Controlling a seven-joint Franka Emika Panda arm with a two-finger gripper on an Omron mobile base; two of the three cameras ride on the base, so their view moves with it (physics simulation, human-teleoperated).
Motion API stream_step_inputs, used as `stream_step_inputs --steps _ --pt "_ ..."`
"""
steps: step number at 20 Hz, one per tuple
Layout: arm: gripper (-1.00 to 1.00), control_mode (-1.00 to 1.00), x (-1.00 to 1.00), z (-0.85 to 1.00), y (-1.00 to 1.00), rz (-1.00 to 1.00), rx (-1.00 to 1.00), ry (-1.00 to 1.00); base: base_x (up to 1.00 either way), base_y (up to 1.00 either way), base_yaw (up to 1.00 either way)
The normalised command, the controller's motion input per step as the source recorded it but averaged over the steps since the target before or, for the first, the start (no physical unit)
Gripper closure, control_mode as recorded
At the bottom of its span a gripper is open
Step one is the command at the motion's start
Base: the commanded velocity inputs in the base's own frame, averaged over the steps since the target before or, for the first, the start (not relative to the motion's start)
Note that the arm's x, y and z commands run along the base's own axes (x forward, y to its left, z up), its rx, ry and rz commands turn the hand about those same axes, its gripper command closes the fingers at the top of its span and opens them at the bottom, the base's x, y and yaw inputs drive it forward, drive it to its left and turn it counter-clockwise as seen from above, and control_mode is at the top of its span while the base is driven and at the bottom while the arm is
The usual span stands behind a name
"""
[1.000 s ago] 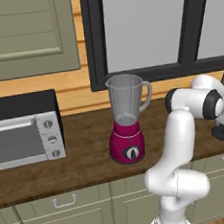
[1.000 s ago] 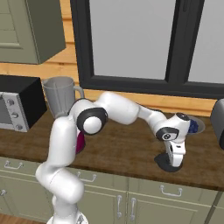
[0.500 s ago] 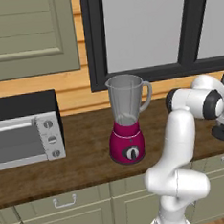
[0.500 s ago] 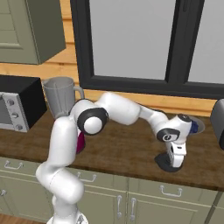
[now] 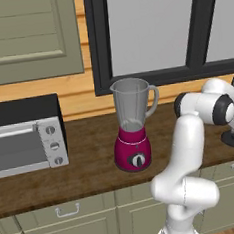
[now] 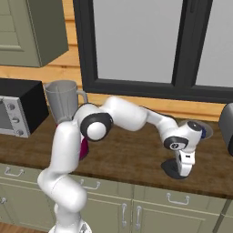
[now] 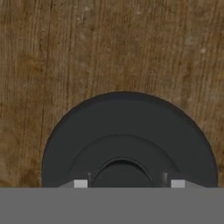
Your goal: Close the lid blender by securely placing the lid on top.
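Directly under the gripper [image 6: 184, 172] the lid [image 7: 127, 140] lies flat on the wooden counter [image 7: 65, 52], its raised centre knob between the two fingertips [image 7: 80, 183], which stand spread to either side of the knob; whether they touch it I cannot tell. Well away from the hand, back along the counter past the arm's elbow, stands the blender [image 5: 133, 125], jar top uncovered, with the toaster oven [image 5: 25, 137] beyond it

The arm reached far right of the blender [image 5: 132, 126], wrist bent downward, gripper [image 6: 184, 169] poised directly over the lid [image 7: 127, 140], fingers seemingly straddling its central knob.
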Motion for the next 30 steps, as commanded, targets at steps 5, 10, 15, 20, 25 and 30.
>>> stream_step_inputs --steps 5,10,15,20,25,30 --pt "1.0 -1.0 0.02 -0.68 0.18 0.0 -0.06 0.02 0.0 0.0 0.0" --pt "1.0 -1.0 -0.02 -0.46 0.25 0.0 -0.12 0.03 0.0 0.0 0.0" --pt "1.0 -1.0 -0.24 -0.37 0.7 0.0 -0.05 -0.06 0.0 0.0 0.0" --pt "1.0 -1.0 -0.22 0.36 0.09 0.0 0.02 -0.11 0.0 0.0 0.0" --pt "1.0 -1.0 -0.11 0.98 0.03 -0.01 0.0 -0.13 0.0 0.0 0.0" --pt "1.0 -1.0 0.0 1.0 0.4 -0.11 0.0 -0.16 0.0 0.0 0.0"
